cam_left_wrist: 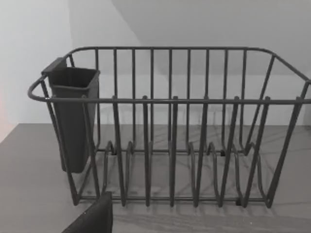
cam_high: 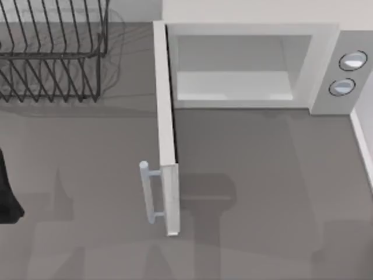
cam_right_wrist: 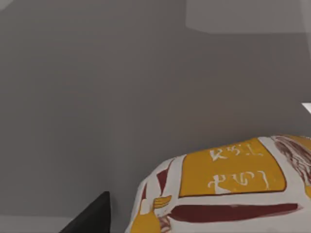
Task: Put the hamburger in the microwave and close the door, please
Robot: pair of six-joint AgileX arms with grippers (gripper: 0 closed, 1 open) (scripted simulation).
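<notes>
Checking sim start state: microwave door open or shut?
Open. In the top view the door swings out toward the camera, leaving the microwave cavity exposed and bare.

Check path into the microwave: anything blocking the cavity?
Nothing visible does. The door is swung wide open, and the microwave cavity looks bare. The hamburger sits close under the right wrist camera.

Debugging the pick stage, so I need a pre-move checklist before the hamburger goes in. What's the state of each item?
1. Door open: ok, swung out toward the table's front.
2. Microwave cavity unobstructed: ok.
3. Hamburger located: ok, close under the right wrist camera.
4. Hamburger gripped: cannot tell.
5. Left arm out of the way: ok, at the table's left edge, wrist camera facing the wire rack.
</notes>
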